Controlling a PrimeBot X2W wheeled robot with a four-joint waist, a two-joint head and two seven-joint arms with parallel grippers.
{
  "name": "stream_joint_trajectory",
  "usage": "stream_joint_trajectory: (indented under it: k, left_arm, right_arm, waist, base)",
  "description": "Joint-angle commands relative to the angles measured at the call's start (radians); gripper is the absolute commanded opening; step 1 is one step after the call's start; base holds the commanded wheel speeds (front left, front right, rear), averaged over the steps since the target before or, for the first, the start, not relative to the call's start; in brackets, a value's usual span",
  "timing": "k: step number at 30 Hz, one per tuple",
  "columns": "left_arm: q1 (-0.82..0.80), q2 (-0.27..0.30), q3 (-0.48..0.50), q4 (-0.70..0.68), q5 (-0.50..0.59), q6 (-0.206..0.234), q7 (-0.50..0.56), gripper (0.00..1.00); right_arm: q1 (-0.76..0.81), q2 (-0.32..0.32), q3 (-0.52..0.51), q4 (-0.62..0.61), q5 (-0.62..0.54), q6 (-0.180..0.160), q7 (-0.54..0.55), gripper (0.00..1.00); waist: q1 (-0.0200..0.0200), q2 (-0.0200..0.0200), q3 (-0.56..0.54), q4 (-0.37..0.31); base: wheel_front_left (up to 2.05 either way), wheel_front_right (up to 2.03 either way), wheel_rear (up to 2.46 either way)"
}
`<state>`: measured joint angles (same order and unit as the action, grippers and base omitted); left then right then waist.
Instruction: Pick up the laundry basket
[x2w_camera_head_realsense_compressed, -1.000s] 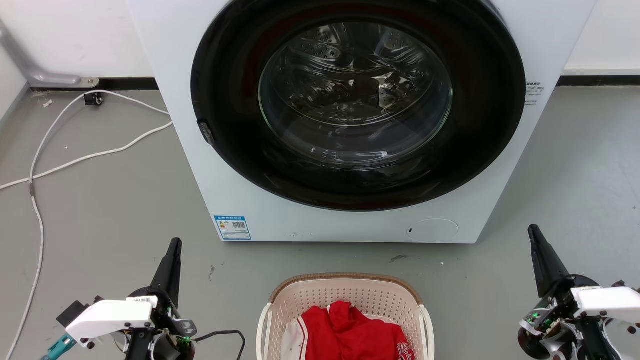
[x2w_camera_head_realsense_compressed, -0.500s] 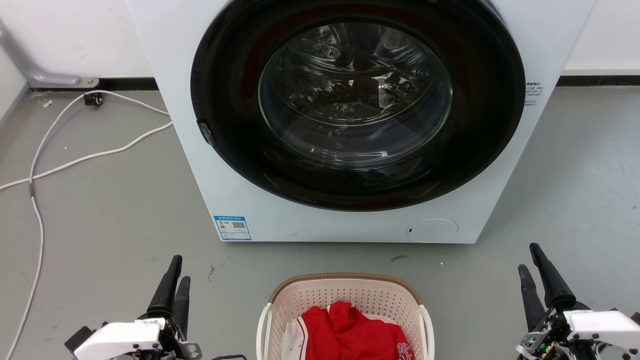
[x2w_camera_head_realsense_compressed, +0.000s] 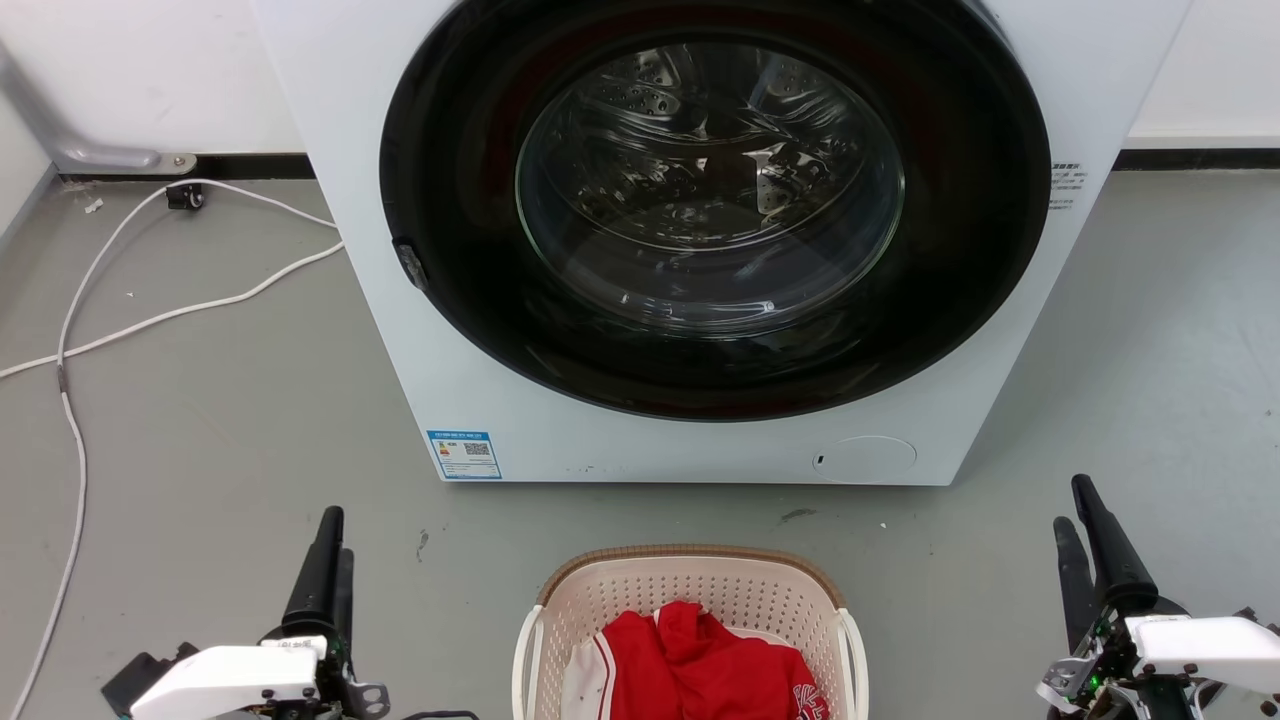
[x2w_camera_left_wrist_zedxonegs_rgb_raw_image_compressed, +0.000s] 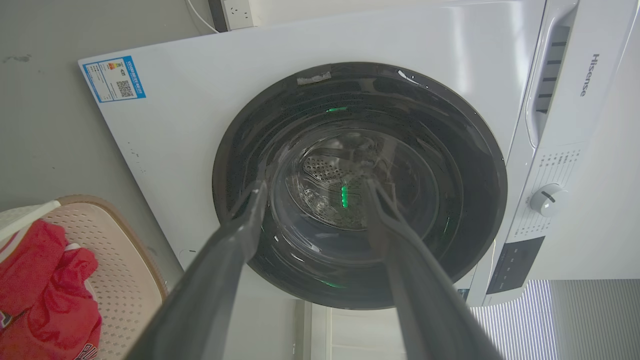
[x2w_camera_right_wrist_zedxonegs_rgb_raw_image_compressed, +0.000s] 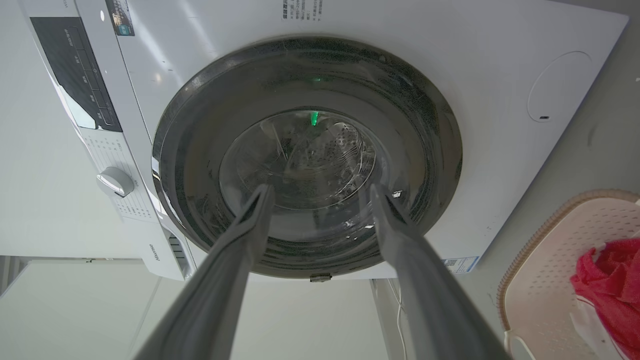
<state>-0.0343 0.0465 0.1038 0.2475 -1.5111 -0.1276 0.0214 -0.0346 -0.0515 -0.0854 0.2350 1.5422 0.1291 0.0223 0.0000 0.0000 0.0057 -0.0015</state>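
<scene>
Bright even light; glare on washer door glass (x2w_camera_head_realsense_compressed: 710, 190); wrist views bowed at edges.

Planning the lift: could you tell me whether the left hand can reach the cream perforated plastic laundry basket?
Probably yes: the left hand, open, sits beside the cream perforated plastic laundry basket with bare grey floor between them.

The laundry basket (x2w_camera_head_realsense_compressed: 700, 585) is matt cream plastic, perforated, with a brown woven-look rim. The red garment (x2w_camera_head_realsense_compressed: 700, 670) inside is soft cloth. The washer (x2w_camera_head_realsense_compressed: 420, 330) has a smooth, glossy white shell and a shiny glass door (x2w_camera_head_realsense_compressed: 710, 190). The grey floor (x2w_camera_head_realsense_compressed: 220, 420) is matt and scuffed.
</scene>
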Motion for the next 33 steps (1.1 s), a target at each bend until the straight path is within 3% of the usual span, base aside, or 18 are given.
stream_joint_trajectory:
  k: [1,12,21,33]
  left_arm:
    - [-0.008,0.003,0.01,-0.025,0.028,-0.001,-0.01,1.0]
    - [-0.002,0.004,0.049,-0.094,0.268,0.02,-0.054,1.0]
    - [0.01,0.004,0.006,-0.211,0.499,0.088,-0.086,1.0]
    - [0.035,0.004,-0.059,-0.299,0.766,0.098,-0.125,1.0]
  right_arm:
    - [-0.005,-0.002,-0.003,-0.022,-0.024,0.002,-0.011,1.0]
    - [-0.014,-0.002,-0.03,-0.057,-0.27,0.002,-0.055,1.0]
    - [-0.017,-0.002,-0.018,-0.16,-0.527,0.002,-0.087,1.0]
    - [0.003,-0.001,0.054,-0.24,-0.852,0.002,-0.126,1.0]
  waist:
    - [0.0,0.0,0.0,0.0]
    - [0.0,0.0,0.003,0.0]
    - [0.0,0.0,0.007,0.001]
    - [0.0,0.0,0.011,0.0]
  base:
    - [0.0,0.0,0.0]
    - [0.0,0.0,0.0]
    - [0.0,0.0,0.0]
    - [0.0,0.0,0.0]
